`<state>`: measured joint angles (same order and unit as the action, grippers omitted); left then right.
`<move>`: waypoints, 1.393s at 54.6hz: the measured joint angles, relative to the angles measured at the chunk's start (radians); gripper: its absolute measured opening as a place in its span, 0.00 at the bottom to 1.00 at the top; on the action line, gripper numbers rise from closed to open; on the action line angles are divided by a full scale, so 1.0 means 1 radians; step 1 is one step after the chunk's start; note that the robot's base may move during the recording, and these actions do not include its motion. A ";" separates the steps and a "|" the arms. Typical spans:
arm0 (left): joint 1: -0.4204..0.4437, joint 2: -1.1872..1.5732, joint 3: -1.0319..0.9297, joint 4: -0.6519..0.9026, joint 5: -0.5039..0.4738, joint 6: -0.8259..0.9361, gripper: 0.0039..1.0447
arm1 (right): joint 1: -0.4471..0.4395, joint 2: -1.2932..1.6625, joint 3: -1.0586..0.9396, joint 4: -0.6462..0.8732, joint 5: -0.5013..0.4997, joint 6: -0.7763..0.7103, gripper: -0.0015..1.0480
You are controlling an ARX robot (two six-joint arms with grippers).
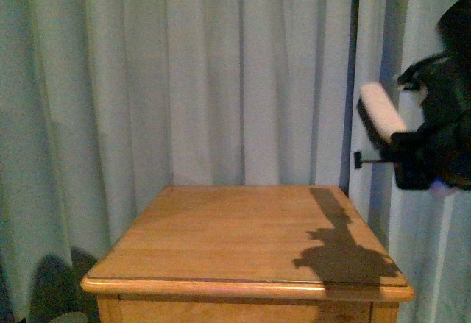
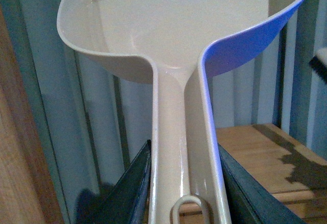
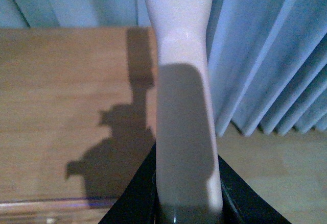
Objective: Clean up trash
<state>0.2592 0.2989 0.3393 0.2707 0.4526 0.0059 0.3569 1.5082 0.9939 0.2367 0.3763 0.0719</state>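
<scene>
The robot's right arm hangs raised at the far right of the front view, off the right edge of a wooden table [image 1: 221, 235], with its dark right gripper [image 1: 401, 145] clamped on a pale plastic handle [image 1: 381, 109] that slants up and to the left. The right wrist view shows the same handle [image 3: 181, 81] running straight out from between the black fingers [image 3: 135, 198], both pressed against its sides, over the table's right edge [image 3: 61, 81] and the floor beside it. The arm and handle throw a hard shadow [image 1: 342, 253] across the tabletop's near right corner.

The left arm is outside the front view. Its wrist camera shows the left gripper [image 2: 186, 198] pinching the stem of a cream dustpan [image 2: 168, 25], one dark finger [image 2: 127, 193] on each side; the pan's open scoop faces the camera, held up before pale blue-grey curtains [image 1: 221, 73], with the table [image 2: 255, 147] beyond and lower.

Where the trash lies cannot be told from these views.
</scene>
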 joint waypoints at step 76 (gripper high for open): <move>0.002 -0.002 0.000 0.001 -0.006 -0.001 0.27 | 0.307 -1.013 -0.564 -0.065 0.384 -0.249 0.19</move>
<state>0.2615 0.2974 0.3389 0.2714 0.4465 0.0048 0.6640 0.4953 0.4297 0.1719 0.7601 -0.1768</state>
